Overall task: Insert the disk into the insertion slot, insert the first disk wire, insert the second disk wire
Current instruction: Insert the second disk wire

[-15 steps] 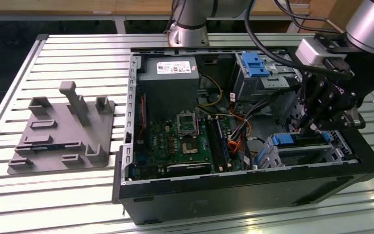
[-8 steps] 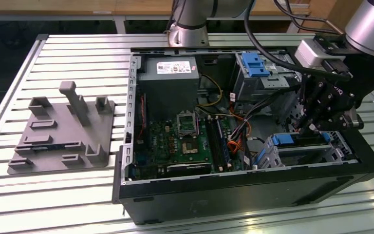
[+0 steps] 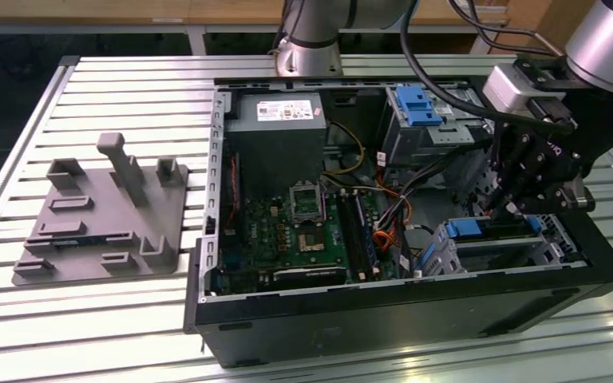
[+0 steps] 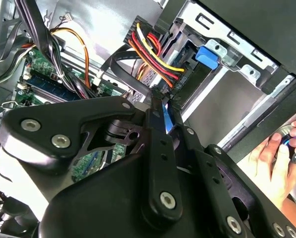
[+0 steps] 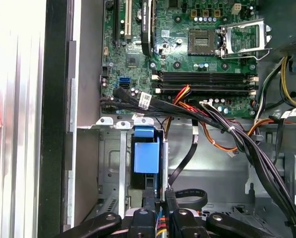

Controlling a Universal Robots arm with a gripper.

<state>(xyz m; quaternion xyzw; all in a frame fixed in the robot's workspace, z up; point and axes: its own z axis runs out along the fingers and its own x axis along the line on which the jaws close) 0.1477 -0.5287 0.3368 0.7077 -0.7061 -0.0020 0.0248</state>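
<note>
blue-framed disk (image 5: 147,157) in slot

The arm reaches steeply down, its end effector (image 5: 156,196) with fingers nearly closed together.

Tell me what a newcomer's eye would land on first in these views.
Probably the black gripper reaching down into the open black computer case, right above the bright blue disk carrier seated in the silvery perforated bay at the exterior view's right. Next, the bundle of red, yellow and orange wires by the fingertips, and a person's hand beside the case.
</note>
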